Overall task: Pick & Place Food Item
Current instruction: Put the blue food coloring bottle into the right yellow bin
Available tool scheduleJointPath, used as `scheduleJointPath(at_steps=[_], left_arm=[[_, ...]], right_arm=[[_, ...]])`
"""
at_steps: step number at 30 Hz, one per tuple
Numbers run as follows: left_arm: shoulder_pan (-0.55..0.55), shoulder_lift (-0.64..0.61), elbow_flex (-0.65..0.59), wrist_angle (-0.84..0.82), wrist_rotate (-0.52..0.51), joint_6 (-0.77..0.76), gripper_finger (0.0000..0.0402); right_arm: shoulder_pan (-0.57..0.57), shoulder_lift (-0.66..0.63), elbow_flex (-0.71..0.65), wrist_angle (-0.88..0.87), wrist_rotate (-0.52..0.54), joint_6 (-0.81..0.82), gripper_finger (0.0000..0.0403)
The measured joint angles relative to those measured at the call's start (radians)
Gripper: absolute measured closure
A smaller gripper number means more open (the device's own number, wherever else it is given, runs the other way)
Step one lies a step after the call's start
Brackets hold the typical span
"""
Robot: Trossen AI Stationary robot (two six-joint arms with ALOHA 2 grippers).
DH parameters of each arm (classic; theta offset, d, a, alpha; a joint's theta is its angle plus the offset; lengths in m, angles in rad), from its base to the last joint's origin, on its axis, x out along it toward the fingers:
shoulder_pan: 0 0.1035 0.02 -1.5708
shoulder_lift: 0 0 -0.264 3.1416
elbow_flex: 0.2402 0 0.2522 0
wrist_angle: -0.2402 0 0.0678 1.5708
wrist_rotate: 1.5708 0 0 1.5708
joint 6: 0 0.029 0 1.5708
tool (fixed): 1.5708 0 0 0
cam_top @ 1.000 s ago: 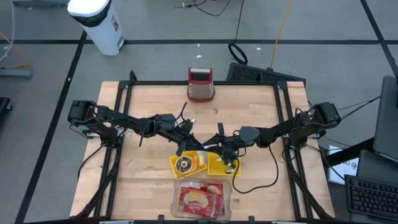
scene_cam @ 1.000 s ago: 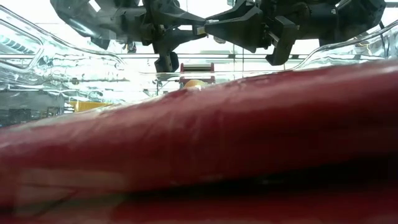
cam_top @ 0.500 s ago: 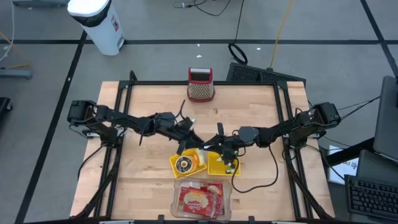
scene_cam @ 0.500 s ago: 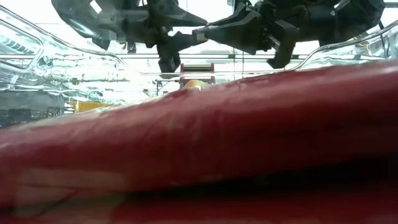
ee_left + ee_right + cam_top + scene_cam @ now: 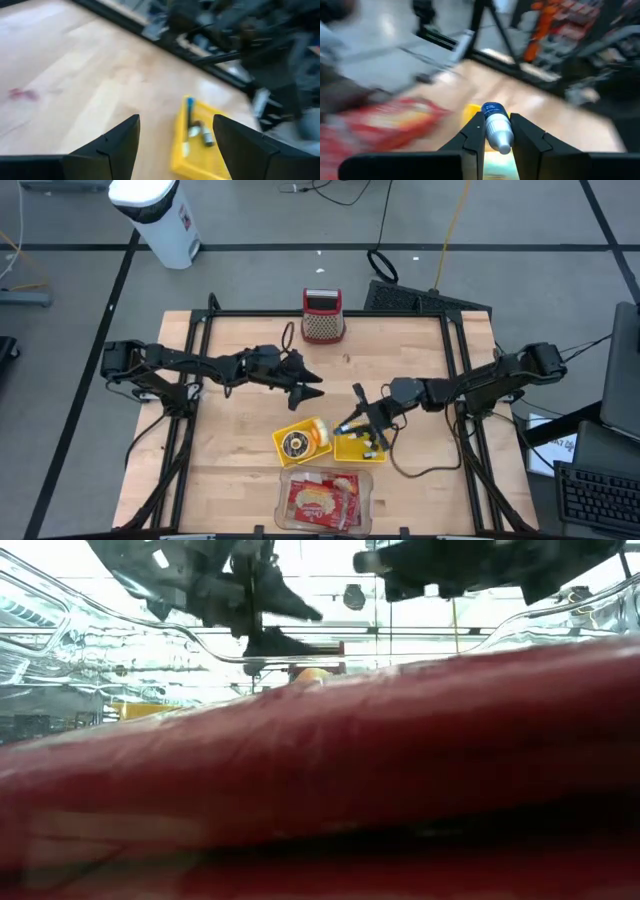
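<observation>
A small pale bottle with a blue cap (image 5: 496, 125) sits between the fingers of my right gripper (image 5: 496, 134), which is shut on it above the yellow tray (image 5: 360, 448) near the table's middle. The tray holds a blue stick and small vials (image 5: 196, 131). Left of it lies a yellow rectangular container (image 5: 295, 443). My left gripper (image 5: 318, 386) hovers open over bare wood on the far side of these, touching nothing. Nearer the front edge, a clear box (image 5: 323, 500) holds a red food packet. My right gripper pinches the bottle's body (image 5: 499, 139) just behind the blue cap between its two fingers (image 5: 475, 134). The fingers run along the bottle, and the cap end sticks out past them. They come nearly level from the table's right side. The bottle seems lifted off the tray.
A red mesh-sided box (image 5: 323, 316) stands at the table's far edge. Black frame rails (image 5: 190, 350) run along the left and right sides. The red packet (image 5: 320, 780) fills most of the low view. Bare wood lies at the far left and far right.
My left gripper has drawn back from the yellow container toward the far edge and opened. My right gripper has rolled and pulled back a little toward the right edge, staying at about the same height with the bottle.
</observation>
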Motion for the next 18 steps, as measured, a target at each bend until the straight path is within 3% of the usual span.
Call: scheduleJointPath(at_steps=[2,5,10,18], left_arm=[[-0.002,0.002,0.000,-0.041,-0.044,0.000,0.0148],[-0.013,0.002,0.000,-0.087,-0.108,0.007,0.0150],[-0.037,0.002,0.000,-0.153,-0.178,0.048,0.0153],[-0.080,0.002,0.000,-0.260,-0.293,0.053,0.0153]], right_arm=[[-0.012,-0.022,0.000,-0.060,-0.085,0.093,0.0345],[-0.013,-0.025,0.000,-0.155,-0.132,0.169,0.0345],[-0.011,0.018,-0.005,-0.289,-0.128,0.223,0.0345],[-0.011,0.053,-0.093,-0.264,-0.127,0.236,0.0345]])
